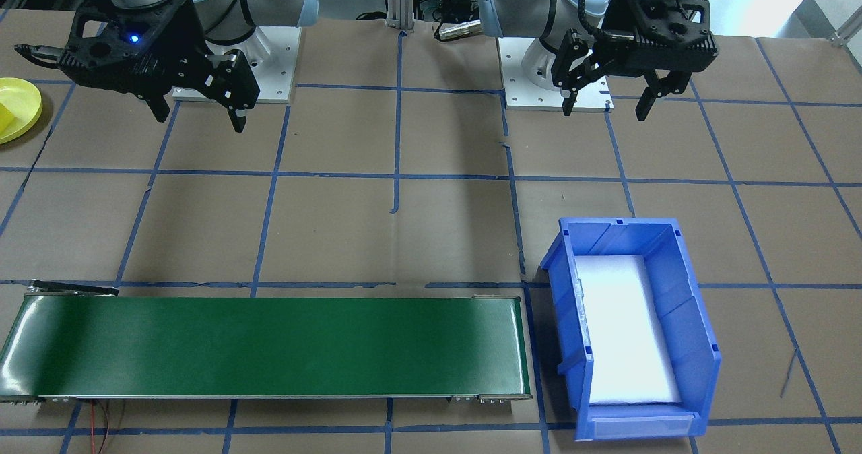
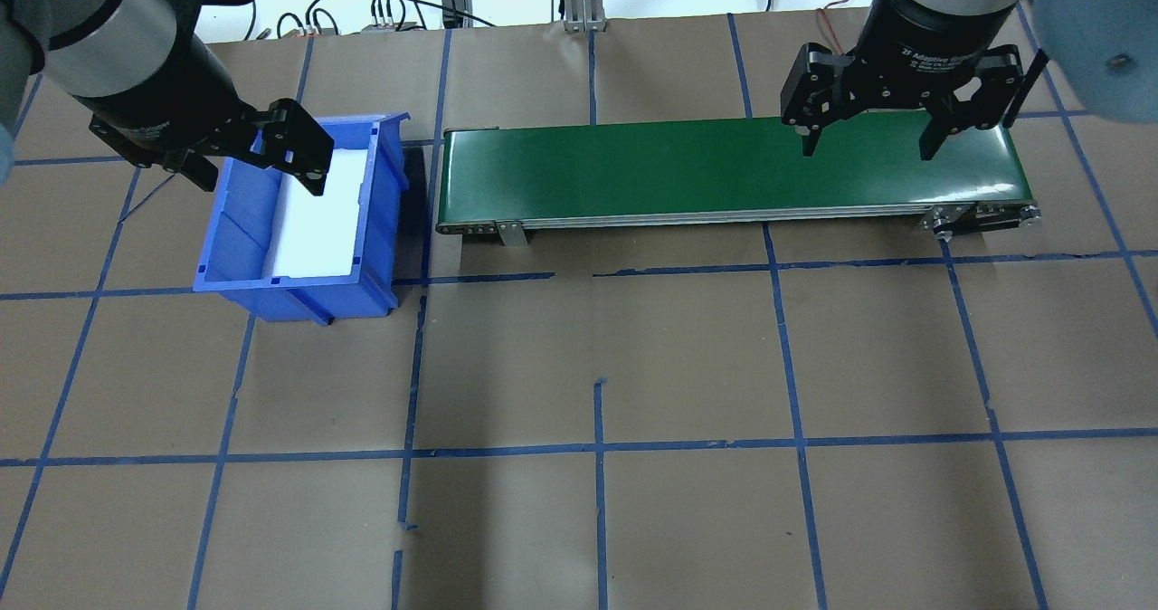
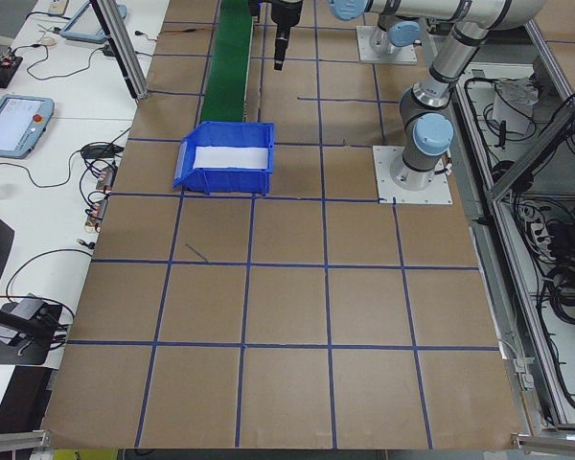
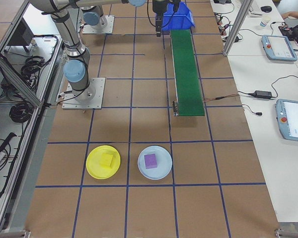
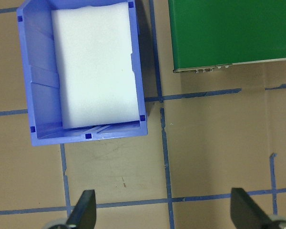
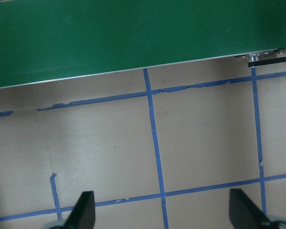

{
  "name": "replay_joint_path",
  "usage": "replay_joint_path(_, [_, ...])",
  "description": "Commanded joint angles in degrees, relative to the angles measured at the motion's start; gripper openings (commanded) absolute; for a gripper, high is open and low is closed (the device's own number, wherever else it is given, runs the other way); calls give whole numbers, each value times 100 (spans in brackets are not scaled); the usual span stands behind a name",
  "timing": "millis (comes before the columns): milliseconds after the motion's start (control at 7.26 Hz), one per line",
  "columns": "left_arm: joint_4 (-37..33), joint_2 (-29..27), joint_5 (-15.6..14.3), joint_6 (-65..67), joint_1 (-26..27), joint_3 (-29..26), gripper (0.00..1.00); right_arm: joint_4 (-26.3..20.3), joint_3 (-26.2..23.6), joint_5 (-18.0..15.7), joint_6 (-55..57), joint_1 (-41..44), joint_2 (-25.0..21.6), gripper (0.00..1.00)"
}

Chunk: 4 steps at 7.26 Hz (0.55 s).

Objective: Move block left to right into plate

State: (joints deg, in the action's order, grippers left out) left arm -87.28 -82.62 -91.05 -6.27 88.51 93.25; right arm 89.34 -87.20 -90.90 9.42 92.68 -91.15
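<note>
The yellow plate lies on the table past the conveyor's end, with a yellow block resting in it. Its edge also shows in the front-facing view, plate. Beside it, a purple block sits on a pale blue plate. My left gripper hangs open and empty above the table beside the blue bin. Near the conveyor's other end, my right gripper is open and empty too, high above the table.
A blue bin lined with a white foam pad stands at one end of the green conveyor belt. Blue tape lines grid the brown table. Both arm bases sit on the robot's side.
</note>
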Motion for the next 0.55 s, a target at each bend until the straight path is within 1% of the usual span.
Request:
replay_joint_path(0, [0, 0, 0, 3, 0, 0, 100, 101, -34, 81, -229, -4, 1, 100])
replay_joint_path(413, [-9, 0, 0, 3, 0, 0, 100, 101, -34, 98, -178, -13, 1, 100])
